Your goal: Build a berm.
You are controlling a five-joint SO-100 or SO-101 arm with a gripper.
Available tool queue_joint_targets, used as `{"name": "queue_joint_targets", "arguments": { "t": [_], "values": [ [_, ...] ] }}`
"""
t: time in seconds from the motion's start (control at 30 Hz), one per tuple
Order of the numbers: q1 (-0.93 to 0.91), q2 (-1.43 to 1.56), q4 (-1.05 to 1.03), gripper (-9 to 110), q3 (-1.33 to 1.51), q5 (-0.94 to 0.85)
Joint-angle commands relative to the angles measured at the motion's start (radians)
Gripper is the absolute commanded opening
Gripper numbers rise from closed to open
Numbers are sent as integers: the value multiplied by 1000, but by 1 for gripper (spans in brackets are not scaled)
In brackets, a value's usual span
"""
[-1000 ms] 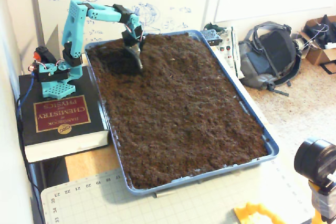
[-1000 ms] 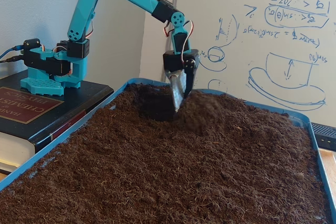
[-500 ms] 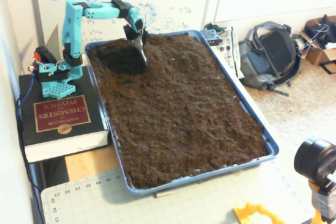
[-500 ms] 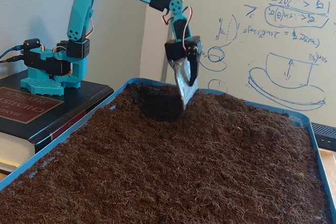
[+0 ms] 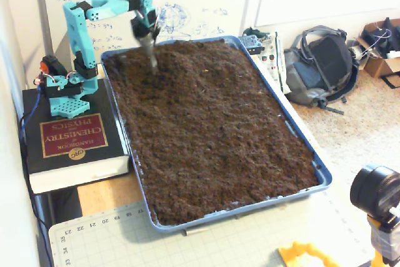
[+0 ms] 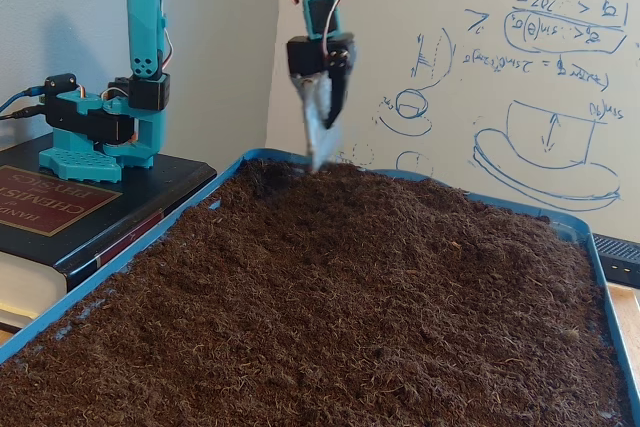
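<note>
Your arm has lifted out of the soil, and no clear ridge shows yet.

A second ago your jaws (image 6: 320, 147) were dug in beside a dark hollow at the far end of the tray (image 5: 322, 173); now they hang above the dirt (image 5: 212, 129), blurred with motion, and the hollow is still there, only less shadowed. The jaws appear nearly closed around a pale scoop-like blade, but you cannot tell for sure through the blur, nor whether any soil rides on it. As for the berm (image 6: 400, 209), the low fixed view shows only a gentle swell near the far rim, below and to the right of the jaws; in the higher fixed view the surface reads almost flat. So judge the task as barely begun: you will likely need more passes pushing soil into one line.
</note>
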State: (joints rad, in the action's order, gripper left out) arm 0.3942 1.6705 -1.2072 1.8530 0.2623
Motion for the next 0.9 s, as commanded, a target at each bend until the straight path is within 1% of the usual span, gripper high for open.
{"name": "queue_joint_targets", "arguments": {
  "t": [0.0, 0.17, 0.4, 0.73, 0.87],
  "values": [
    [-3, 84, -69, 0, 74, 9],
    [-55, 74, -69, 0, 212, 9],
    [-127, 71, -61, 0, 245, -6],
    [-166, -64, 146, 0, 253, -6],
    [-169, -97, 186, 0, 258, -6]
  ]
}}
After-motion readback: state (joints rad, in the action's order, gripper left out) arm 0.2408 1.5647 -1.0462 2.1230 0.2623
